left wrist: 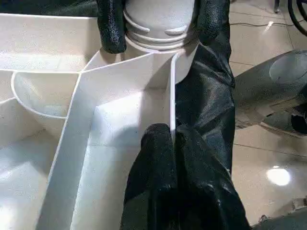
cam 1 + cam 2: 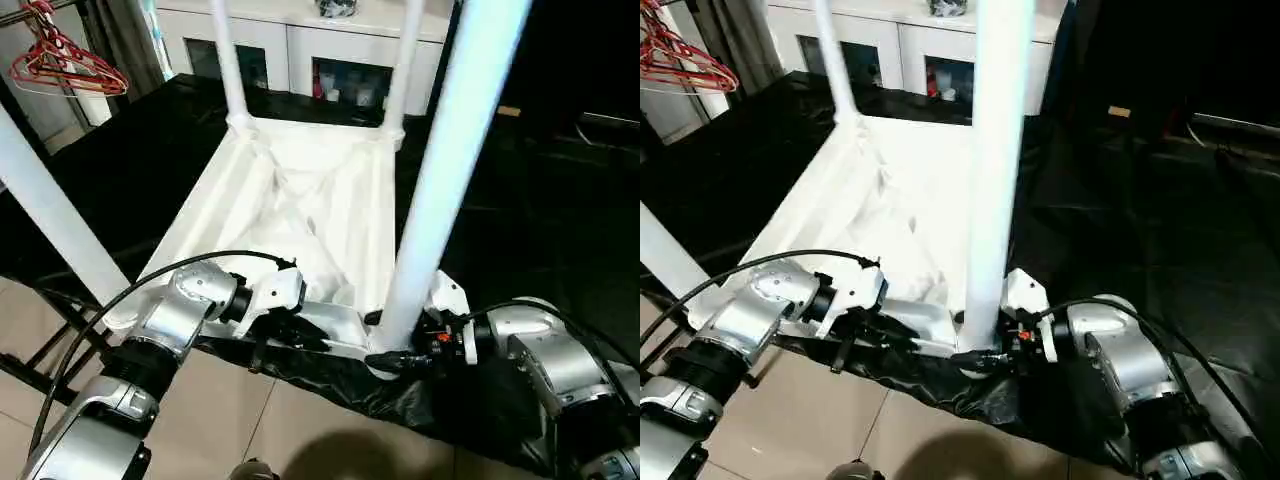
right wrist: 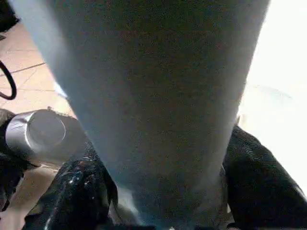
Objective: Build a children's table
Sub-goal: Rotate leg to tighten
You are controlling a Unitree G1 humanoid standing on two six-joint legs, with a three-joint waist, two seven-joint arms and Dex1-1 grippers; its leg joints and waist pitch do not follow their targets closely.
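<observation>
The white table top [image 2: 300, 190] lies upside down on a black cloth, ribbed side up. Two legs stand in its far sockets [image 2: 228, 60] [image 2: 405, 60], and a third stands at the near left [image 2: 55, 220]. The near right leg [image 2: 450, 170] rises from its corner socket. My right gripper [image 2: 392, 352] is shut on this leg's base, one black finger [image 1: 112, 28] on each side of the threaded end. The leg [image 3: 158, 96] looms close in the right wrist view. My left gripper [image 1: 170, 136] is shut on a thin rib wall of the table top, just beside that corner.
A white cabinet [image 2: 300, 50] with glass doors stands behind the table. Red hangers [image 2: 60, 60] hang at the far left. The black cloth [image 2: 540, 230] spreads wide to the right. Beige tile floor [image 2: 280, 430] lies along the near edge.
</observation>
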